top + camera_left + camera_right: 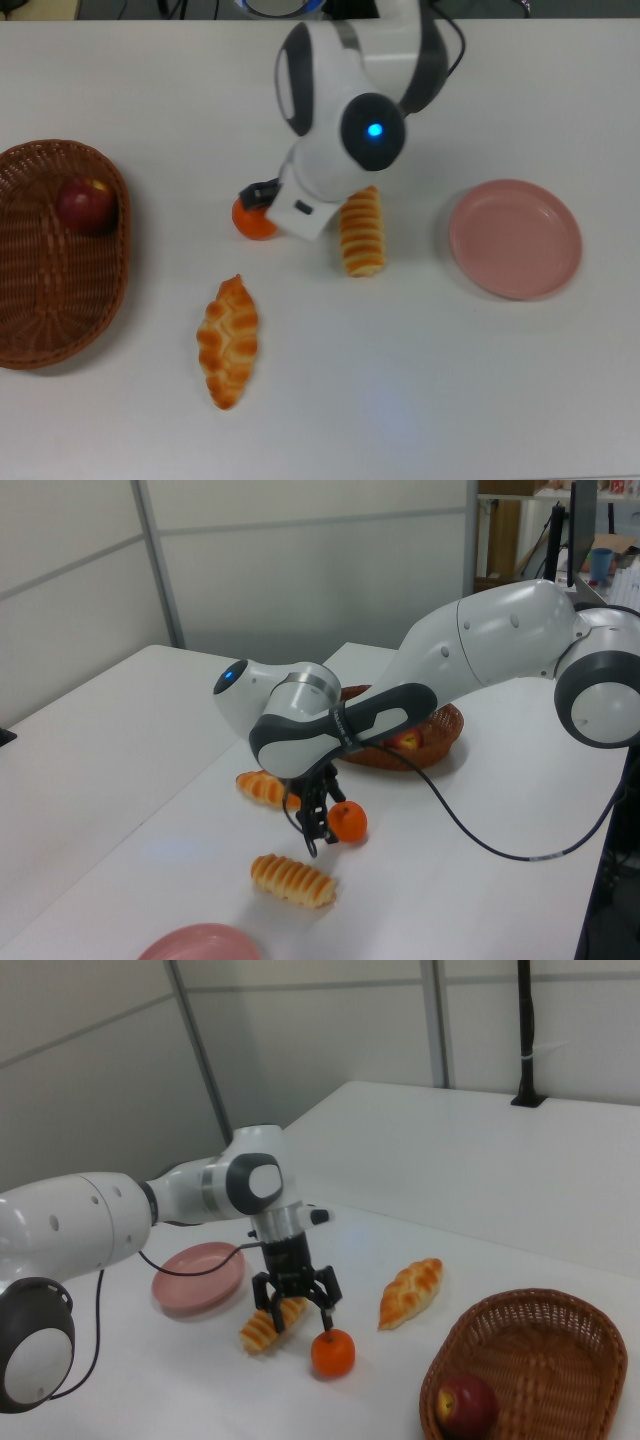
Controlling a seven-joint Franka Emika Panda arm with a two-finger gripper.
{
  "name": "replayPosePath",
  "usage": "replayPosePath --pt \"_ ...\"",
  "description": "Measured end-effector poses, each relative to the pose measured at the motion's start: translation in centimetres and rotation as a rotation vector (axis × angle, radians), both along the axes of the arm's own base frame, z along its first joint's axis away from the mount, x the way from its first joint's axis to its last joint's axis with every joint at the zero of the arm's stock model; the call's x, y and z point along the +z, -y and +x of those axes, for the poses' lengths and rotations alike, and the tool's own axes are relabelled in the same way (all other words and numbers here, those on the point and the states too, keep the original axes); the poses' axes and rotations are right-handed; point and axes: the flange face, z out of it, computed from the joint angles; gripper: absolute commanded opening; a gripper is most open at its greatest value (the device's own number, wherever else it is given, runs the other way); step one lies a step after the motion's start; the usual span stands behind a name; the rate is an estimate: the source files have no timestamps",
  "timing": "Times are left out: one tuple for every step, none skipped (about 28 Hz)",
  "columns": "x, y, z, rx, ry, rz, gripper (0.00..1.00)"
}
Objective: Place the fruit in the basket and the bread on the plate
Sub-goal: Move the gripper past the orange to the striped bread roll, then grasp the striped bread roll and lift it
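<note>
The orange mandarin (332, 1353) lies on the white table, half hidden under the arm in the top view (251, 222). My gripper (295, 1318) hangs open just above it, one fingertip over the mandarin, nothing held. In the left view the gripper (314, 830) sits close beside the mandarin (349, 822). The red apple (86, 205) rests inside the wicker basket (40, 310). The ridged bread (362, 235) lies right of the mandarin in the top view, the braided bread (228, 340) nearer the front. The pink plate (515, 238) is bare.
The arm's white body (345, 110) covers the table's back middle in the top view. A black cable (470, 830) loops from the arm over the table in the left view. A black post (527, 1035) stands at the far table edge.
</note>
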Motion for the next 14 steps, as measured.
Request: replayPosePath --pt "0.1 -0.8 -0.1 0.009 0.002 0.003 1.0" --pt "0.1 -1.7 -0.3 0.02 0.003 0.007 1.0" --pt "0.2 -2.5 -0.4 0.029 0.004 0.01 1.0" --pt "0.2 -3.9 -0.8 0.043 0.005 0.014 1.0" --pt "0.2 -4.7 -1.0 0.052 0.007 0.016 1.0" --pt "0.2 -5.6 -1.1 0.062 0.011 0.018 1.0" --pt "0.2 -6.4 -1.3 0.07 0.017 0.021 1.0" --pt "0.3 -7.1 -1.4 0.076 0.024 0.022 1.0" --pt "0.3 -8.1 -1.6 0.083 0.034 0.024 1.0" --pt "0.3 -8.7 -1.7 0.085 0.041 0.024 1.0" --pt "0.2 -9.2 -1.8 0.086 0.047 0.024 1.0" --pt "0.1 -9.7 -1.9 0.09 0.052 0.022 1.0" --pt "-0.1 -10.2 -2.0 0.095 0.058 0.017 1.0" --pt "-0.6 -10.8 -2.2 0.107 0.064 0.003 1.0"
